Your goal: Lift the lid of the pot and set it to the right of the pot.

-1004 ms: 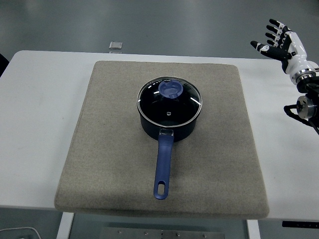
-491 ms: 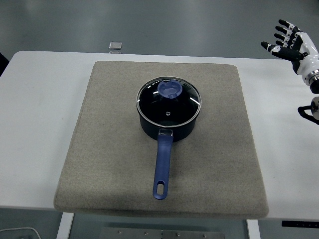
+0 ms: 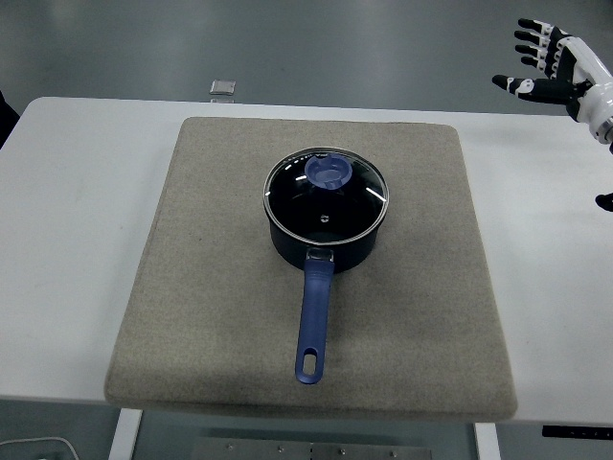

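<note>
Hovering with fingers [image 3: 533, 38] spread, the right hand [image 3: 556, 65] is holding nothing, well apart from the lid [image 3: 326, 190] sitting on the pot [image 3: 324, 247].

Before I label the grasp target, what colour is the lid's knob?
Blue, matching the pot handle; the knob shows clearly in the head view.

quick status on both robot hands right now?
Left robot hand: not in view.
Right robot hand: open, fingers spread, holding nothing, up at the table's far right, well away from the pot lid.
</note>
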Controlling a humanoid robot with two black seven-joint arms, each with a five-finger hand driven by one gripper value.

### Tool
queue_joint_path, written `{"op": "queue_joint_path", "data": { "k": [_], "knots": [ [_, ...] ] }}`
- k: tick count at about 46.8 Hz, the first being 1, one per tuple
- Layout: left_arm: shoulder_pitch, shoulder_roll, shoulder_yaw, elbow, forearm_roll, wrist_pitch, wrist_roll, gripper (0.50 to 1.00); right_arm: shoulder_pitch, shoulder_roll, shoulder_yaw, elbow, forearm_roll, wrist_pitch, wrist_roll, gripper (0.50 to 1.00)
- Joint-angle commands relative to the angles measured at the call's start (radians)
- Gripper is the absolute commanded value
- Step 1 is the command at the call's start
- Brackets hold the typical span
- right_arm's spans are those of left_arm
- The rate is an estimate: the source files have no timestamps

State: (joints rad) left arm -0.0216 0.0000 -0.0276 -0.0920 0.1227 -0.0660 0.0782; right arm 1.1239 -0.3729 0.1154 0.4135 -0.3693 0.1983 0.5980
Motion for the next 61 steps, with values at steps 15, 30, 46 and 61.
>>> {"op": "queue_joint_path", "data": {
  "k": [15, 30, 46, 61],
  "knots": [
    [0.000, 0.000, 0.000, 0.000, 0.000, 0.000, 0.000, 1.000, 0.142, -0.020, -0.002, 0.059, -0.332, 0.164, 0.013, 0.913],
    [0.000, 0.000, 0.000, 0.000, 0.000, 0.000, 0.000, 1.000, 0.280, -0.077, -0.003, 0.337, -0.571, 0.219, 0.013, 0.913],
    [0.000, 0.000, 0.000, 0.000, 0.000, 0.000, 0.000, 1.000, 0.352, -0.058, 0.000, 0.485, -0.738, 0.216, 0.013, 0.913],
    [0.000, 0.000, 0.000, 0.000, 0.000, 0.000, 0.000, 1.000, 0.359, -0.024, 0.004, 0.505, -0.740, 0.213, 0.013, 0.913]
  ]
}}
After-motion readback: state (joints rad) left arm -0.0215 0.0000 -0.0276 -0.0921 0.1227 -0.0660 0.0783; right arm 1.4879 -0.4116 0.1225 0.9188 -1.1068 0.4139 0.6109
